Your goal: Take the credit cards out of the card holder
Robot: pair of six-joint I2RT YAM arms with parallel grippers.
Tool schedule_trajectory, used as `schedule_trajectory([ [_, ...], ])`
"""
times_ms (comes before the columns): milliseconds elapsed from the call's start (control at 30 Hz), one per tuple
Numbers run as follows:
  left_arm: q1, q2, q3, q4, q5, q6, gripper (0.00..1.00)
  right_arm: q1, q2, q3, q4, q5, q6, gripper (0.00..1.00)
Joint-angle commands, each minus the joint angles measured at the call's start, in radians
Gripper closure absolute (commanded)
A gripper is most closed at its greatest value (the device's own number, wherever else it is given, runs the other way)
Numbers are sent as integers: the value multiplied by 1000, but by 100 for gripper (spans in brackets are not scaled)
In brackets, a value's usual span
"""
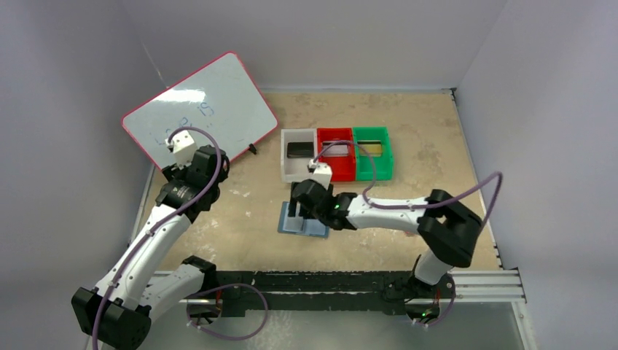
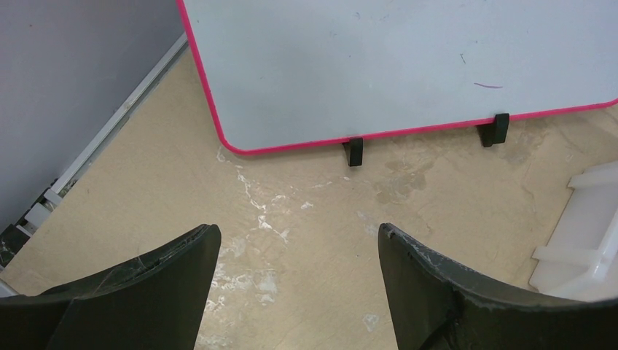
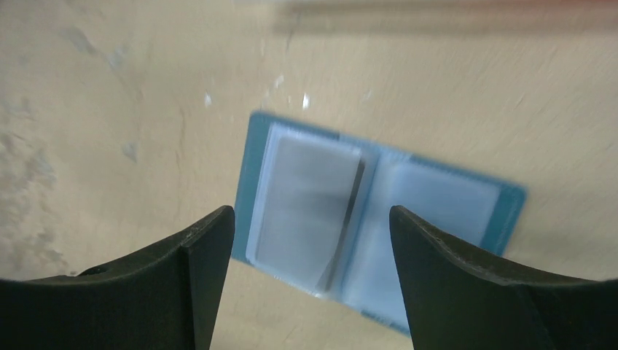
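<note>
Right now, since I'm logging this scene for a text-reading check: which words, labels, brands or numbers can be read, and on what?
No text is legible anywhere.
whiteboard: faint blue scribbles, too pale to read.
grey card in the card holder: blurred, no print readable.
black card in the white bin: too small to tell.

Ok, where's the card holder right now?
In the top view the card holder lies open on the table near its centre, on the near side of the white bin, directly beneath the open right gripper.
</note>
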Motion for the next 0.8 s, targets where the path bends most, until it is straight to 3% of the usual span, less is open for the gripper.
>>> schedule_trajectory([
  [0, 6, 3, 4, 22, -3, 14, 21, 95, 84, 134, -216, 181, 269, 23],
  [200, 5, 5, 5, 22, -6, 13, 21, 137, 201, 233, -351, 224, 339, 27],
  [700, 6, 8, 4, 20, -9, 13, 21, 137, 290, 275, -345, 186, 265, 35],
  [767, 6, 9, 4, 20, -9, 13, 21, 138, 295, 273, -341, 182, 256, 42],
])
